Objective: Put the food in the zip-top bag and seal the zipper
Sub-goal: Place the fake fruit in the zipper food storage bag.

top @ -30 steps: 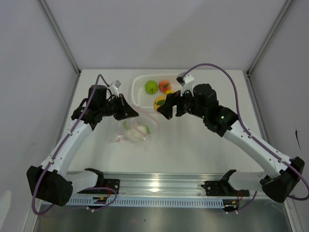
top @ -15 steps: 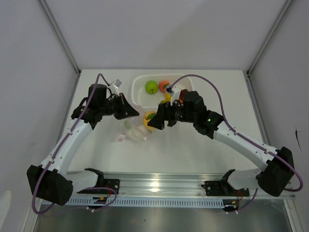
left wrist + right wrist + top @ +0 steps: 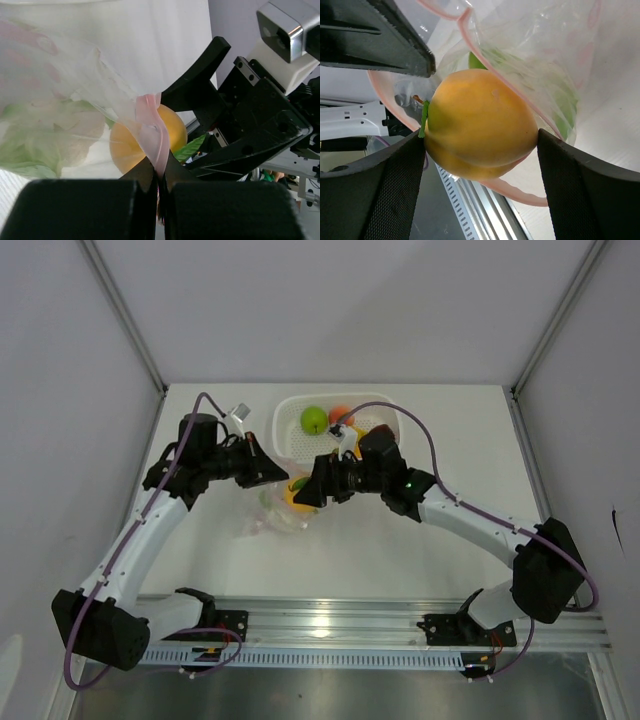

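Observation:
The clear zip-top bag lies left of centre, and a white-green leafy vegetable shows through its plastic. My left gripper is shut on the bag's pink zipper strip and holds the mouth lifted open. My right gripper is shut on a yellow-orange fruit with a green leaf, one pad on each side. The fruit sits right at the mouth, with the zipper rim curving around it. From above, the right gripper meets the left gripper at the bag's opening.
A white perforated basket stands at the back centre holding a green apple and a peach. The right forearm stretches across the table in front of the basket. A metal rail runs along the near edge.
The right arm has carried the yellow-orange fruit leftward from beside the basket to the bag's mouth. The left gripper has kept its hold on the zipper strip, barely moving.

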`<state>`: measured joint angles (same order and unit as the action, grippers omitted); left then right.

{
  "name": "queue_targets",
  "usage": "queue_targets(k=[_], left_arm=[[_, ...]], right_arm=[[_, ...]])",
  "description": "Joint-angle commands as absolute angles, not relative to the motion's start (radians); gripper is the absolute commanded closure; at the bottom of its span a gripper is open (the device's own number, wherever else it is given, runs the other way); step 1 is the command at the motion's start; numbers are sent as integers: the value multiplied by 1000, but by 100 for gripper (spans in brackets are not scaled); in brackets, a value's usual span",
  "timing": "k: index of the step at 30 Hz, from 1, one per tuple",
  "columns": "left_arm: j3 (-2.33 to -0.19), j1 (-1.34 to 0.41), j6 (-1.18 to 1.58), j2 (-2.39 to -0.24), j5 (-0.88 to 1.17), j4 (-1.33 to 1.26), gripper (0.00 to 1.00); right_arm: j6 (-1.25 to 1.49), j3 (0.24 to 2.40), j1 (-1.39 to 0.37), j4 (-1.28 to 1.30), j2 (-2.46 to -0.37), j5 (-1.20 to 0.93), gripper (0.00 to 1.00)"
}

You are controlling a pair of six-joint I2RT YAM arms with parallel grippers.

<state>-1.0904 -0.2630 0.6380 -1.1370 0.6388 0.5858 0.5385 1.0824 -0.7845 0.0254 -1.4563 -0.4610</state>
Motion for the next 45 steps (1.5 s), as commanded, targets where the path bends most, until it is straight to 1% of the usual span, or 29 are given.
queue_targets(k=[1,2,4,5,9,10,11,13,14,16,26,37,45], left_arm=[[-1137,-259,676,-1100,696,551,100],[-1137,-259,680,-1098,699,548,99],[-1135,-259,687,-1097,710,546,99],[-1134,-259,689,-1095,712,542,99],[-1134,-261,695,-1091,716,537,100],[-1131,-261,696,-1089,719,535,99],[-1128,-261,698,-1089,722,534,99],[-1124,-261,703,-1086,726,523,99],[-1115,-261,704,-1086,727,519,99],[-1109,-261,707,-1086,730,506,100],[-1091,-261,718,-1103,755,473,99],[-1094,-261,715,-1118,764,460,99],[-1094,-261,709,-1137,772,454,99]], right_arm=[[538,1089,-798,-41,-1471,-445,98],[537,1092,-801,-40,-1485,-442,90],[534,1098,-805,-40,-1503,-443,79],[532,1110,-807,-37,-1511,-440,66],[511,1147,-811,-5,-1546,-422,48],[502,1155,-811,-3,-1546,-407,37],[499,1155,-811,18,-1546,-402,30],[489,1170,-813,49,-1545,-387,20],[483,1175,-811,55,-1542,-382,6],[480,1174,-811,64,-1525,-365,1],[451,1173,-811,123,-1434,-308,1],[419,1216,-808,209,-1391,-256,1],[405,1239,-735,268,-1307,-276,0]])
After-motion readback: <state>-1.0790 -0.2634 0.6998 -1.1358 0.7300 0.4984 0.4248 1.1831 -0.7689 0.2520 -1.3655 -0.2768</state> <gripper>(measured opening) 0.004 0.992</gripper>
